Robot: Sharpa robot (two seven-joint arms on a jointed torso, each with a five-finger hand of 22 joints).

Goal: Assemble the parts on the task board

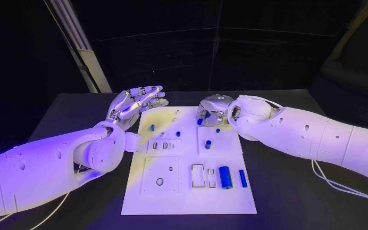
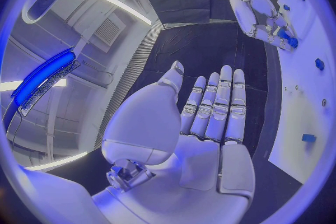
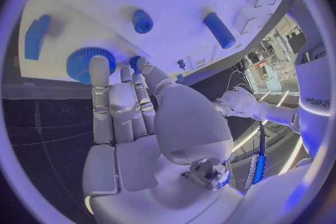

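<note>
On the white task board (image 1: 189, 187), two blue cylinders (image 1: 225, 177) lie at four o'clock and several small blue parts (image 1: 208, 144) stand mid-board, while the right hand (image 1: 213, 108) pinches a small blue part (image 3: 91, 63) at twelve o'clock and the left hand (image 1: 136, 102), fingers straight and empty, hovers at ten o'clock.

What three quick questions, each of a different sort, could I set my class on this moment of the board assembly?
1. True or false: the left hand holds a blue part.
2. The right hand, pinching a small blue part, is over: A) the far end of the task board; B) the bare table; C) the board's near edge.
3. Fill in: the thick blue cylinder lies beside a thinner blue cylinder towards the board's ____ right corner (near/far).
Key: 1 false, it is open and palm sideways; 2 A; 3 near.
</note>
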